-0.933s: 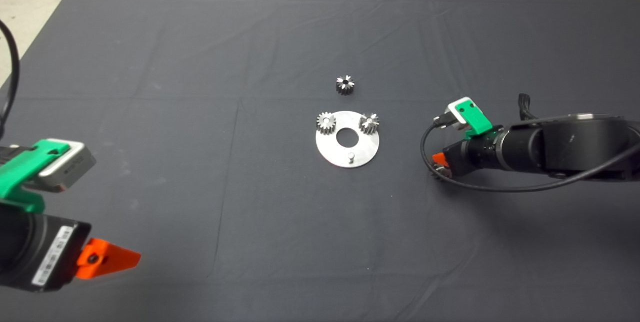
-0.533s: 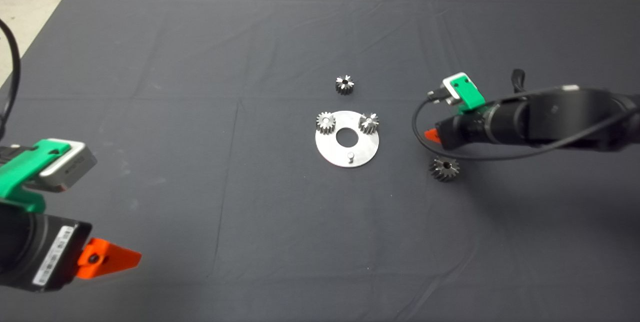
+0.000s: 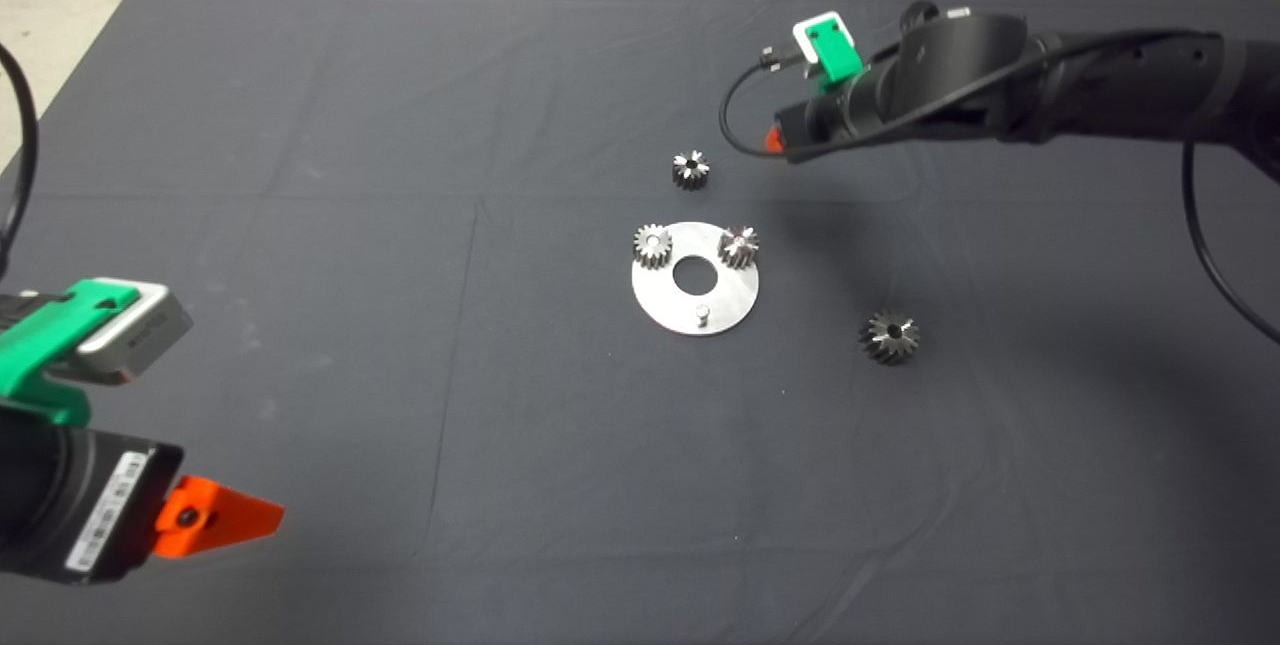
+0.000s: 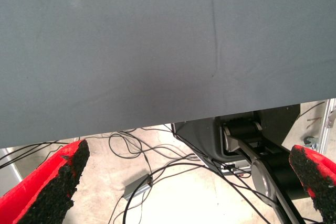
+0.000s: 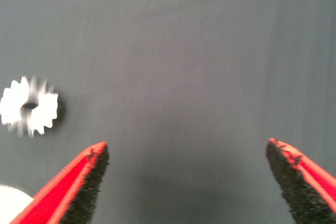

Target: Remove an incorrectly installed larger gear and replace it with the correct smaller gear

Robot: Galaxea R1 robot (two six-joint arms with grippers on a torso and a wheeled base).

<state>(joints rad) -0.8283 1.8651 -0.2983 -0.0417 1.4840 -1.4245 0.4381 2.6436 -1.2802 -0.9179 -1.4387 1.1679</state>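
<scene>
1. The surface (image 3: 300, 125) is covered by a dark mat; all parts lie near its centre, well apart from every edge.
2. The left gripper (image 3: 215, 520) waits at the near-left edge. Its fingers (image 4: 50, 187) are spread wide with nothing between them.
3. The right gripper (image 3: 772, 138) hovers toward the far edge, to the right of centre. Its fingers (image 5: 84, 182) are spread wide and empty.
4. The round plate (image 3: 725, 310) sits at centre. It carries two pale gears (image 3: 651, 246) on its far side and one bare peg (image 3: 703, 312) on its near side.
5. The larger gear (image 3: 890, 336) lies flat on the mat, off the plate, toward the right edge. Removal appears complete.
6. The smaller gear (image 3: 690, 169) lies just beyond the plate's far side, near the right gripper, and shows off-centre in the right wrist view (image 5: 29, 107).
7. Recommended procedure: centre the open fingers over the smaller gear, descend vertically, and close across opposite teeth. Keep the gear level so that its bore can slide onto the bare peg without jamming.
</scene>
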